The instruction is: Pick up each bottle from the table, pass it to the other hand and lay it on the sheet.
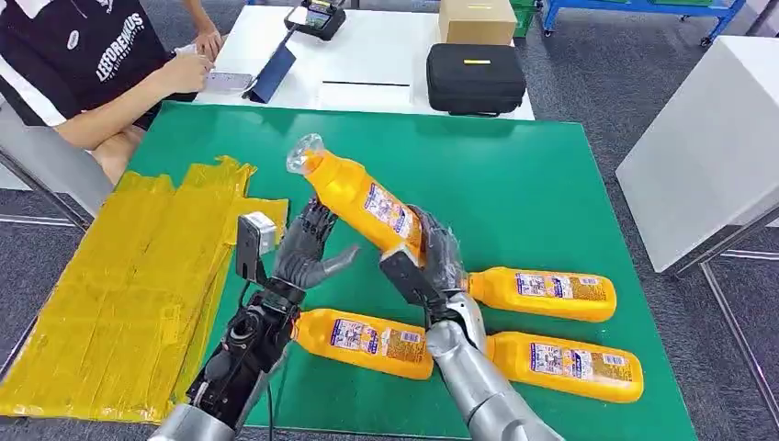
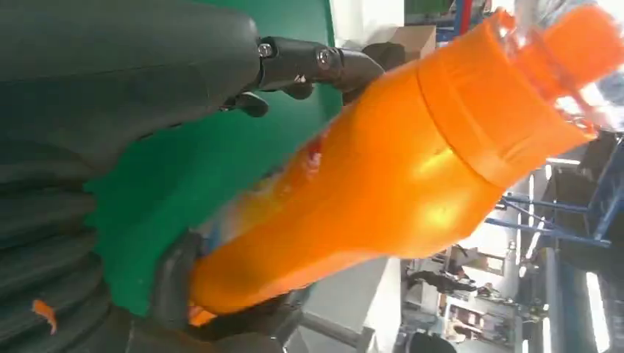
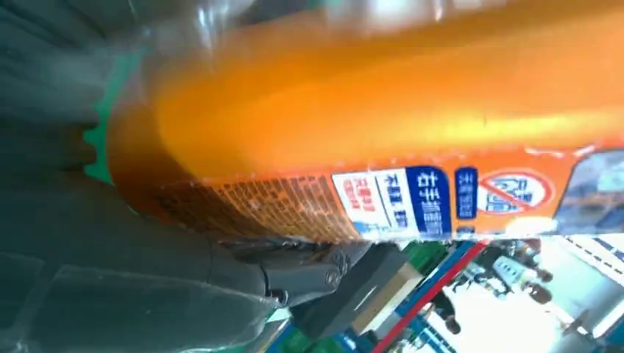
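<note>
right hand (image 1: 432,253) grips the raised bottle (image 1: 363,204) by its base, neck tilted toward the open left hand (image 1: 308,255) just beside it; handover pending, left must close on it.

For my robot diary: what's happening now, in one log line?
right hand holds raised bottle | left hand open beside it | yellow sheet bare

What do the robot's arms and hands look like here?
Silver metal forearm on the right arm; black exposed frame with cables on the left arm. Left hand dark grey, with a small silver box at the wrist. Right hand dark under a clear cover.
</note>
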Robot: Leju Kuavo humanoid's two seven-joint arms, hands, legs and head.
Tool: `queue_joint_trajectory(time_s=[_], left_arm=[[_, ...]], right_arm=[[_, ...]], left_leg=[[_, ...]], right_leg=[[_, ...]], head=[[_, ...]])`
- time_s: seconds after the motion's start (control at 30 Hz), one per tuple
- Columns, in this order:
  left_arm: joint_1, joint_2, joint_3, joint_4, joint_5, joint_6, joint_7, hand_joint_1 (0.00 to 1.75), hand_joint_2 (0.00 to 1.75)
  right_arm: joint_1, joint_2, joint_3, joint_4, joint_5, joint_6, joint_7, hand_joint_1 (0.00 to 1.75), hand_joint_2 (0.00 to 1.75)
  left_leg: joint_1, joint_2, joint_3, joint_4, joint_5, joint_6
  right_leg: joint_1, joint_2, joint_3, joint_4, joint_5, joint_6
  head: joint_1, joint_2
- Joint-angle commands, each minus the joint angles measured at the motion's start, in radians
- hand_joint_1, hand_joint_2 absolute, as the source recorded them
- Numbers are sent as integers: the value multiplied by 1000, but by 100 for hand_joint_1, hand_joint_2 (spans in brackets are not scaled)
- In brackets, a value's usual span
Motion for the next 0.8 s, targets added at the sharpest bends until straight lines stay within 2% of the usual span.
queue_joint_trajectory(time_s=[0.03, 0.17, 0.2, 0.3, 0.33, 0.7, 0.77, 0.8], left_arm=[[-62, 9, -6, 59, 40, -1, 29, 0, 175], [-81, 3, -12, 88, 67, -7, 29, 0, 175], [-81, 3, -12, 88, 67, -7, 29, 0, 175], [-83, 3, -16, 89, 75, -10, 31, 0, 175], [-83, 3, -16, 89, 75, -10, 31, 0, 175], [-85, 4, -21, 101, 100, 0, 30, 0, 175], [-86, 1, -6, 102, 115, 21, 16, 0, 175], [-86, 1, -2, 100, 116, 29, 11, 21, 175]], right_arm=[[-13, 7, 126, -1, 14, -1, 26, 175, 175], [-18, 10, 174, 16, 60, -30, 65, 175, 175], [-18, 10, 174, 16, 60, -30, 65, 175, 175], [-23, 14, 188, 29, 68, -25, 76, 175, 175], [-23, 14, 188, 29, 68, -25, 76, 175, 175], [-29, 36, 254, 66, 127, -23, 94, 175, 175], [-23, 42, 268, 67, 130, -14, 86, 175, 175], [-22, 43, 270, 66, 129, -12, 85, 175, 175]], left_leg=[[0, 1, 3, 0, -1, -1], [0, 0, 3, 0, -2, -1], [0, 1, 6, 1, -3, -2], [0, 0, 2, 0, -1, -1], [0, 1, 6, 0, -3, -2], [0, 1, 3, 0, -1, -1], [0, 2, 7, 0, -4, -2], [0, 3, 13, 1, -7, -4]], right_leg=[[1, -1, 3, 0, -1, -1], [1, -1, 3, 0, -1, -1], [1, -1, 6, 1, -3, -2], [0, -1, 2, 0, -1, -1], [1, -1, 5, 0, -3, -2], [0, 0, 2, 0, -1, -1], [1, 0, 6, 1, -4, -2], [0, -1, 12, 3, -7, -4]], head=[[0, 0], [0, 0], [0, 0], [0, 0], [0, 0], [0, 0], [0, 0], [0, 0]])
